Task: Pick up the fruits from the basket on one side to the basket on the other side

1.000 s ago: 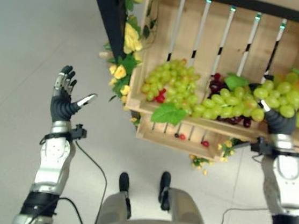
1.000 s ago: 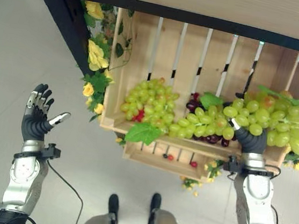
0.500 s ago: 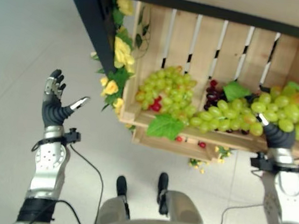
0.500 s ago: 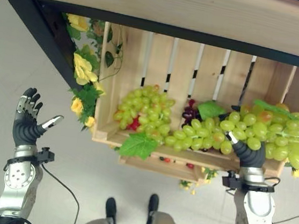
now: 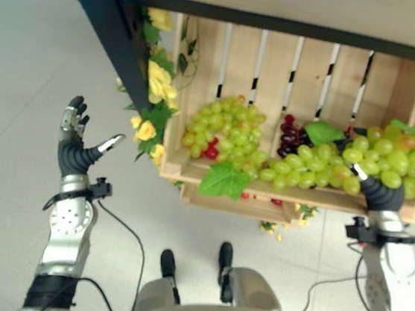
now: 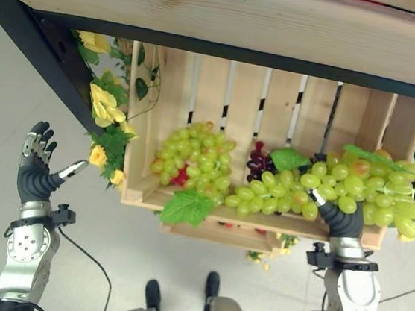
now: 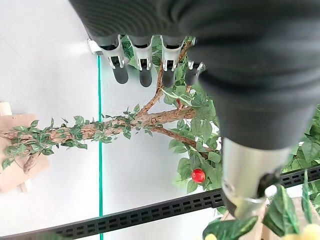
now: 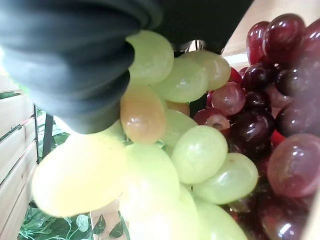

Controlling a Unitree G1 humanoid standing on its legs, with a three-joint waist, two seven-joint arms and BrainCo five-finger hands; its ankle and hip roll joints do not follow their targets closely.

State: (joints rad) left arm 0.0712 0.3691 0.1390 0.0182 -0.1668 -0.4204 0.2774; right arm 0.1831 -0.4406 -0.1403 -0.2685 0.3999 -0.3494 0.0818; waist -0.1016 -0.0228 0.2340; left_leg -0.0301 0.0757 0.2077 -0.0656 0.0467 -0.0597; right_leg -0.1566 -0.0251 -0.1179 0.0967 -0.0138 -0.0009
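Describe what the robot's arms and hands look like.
Both arms are silver-grey shells with round screwed plates and black bands lower down. Each wrist carries a small black clamp. The left hand has a dark ribbed cover, silver fingers with dark tips and a silver thumb. The right hand has the same dark ribbed cover.

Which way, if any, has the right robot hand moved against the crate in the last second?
No. The right robot hand stays under the green grape bunch at the wooden crate's front right edge; only the camera shifted.
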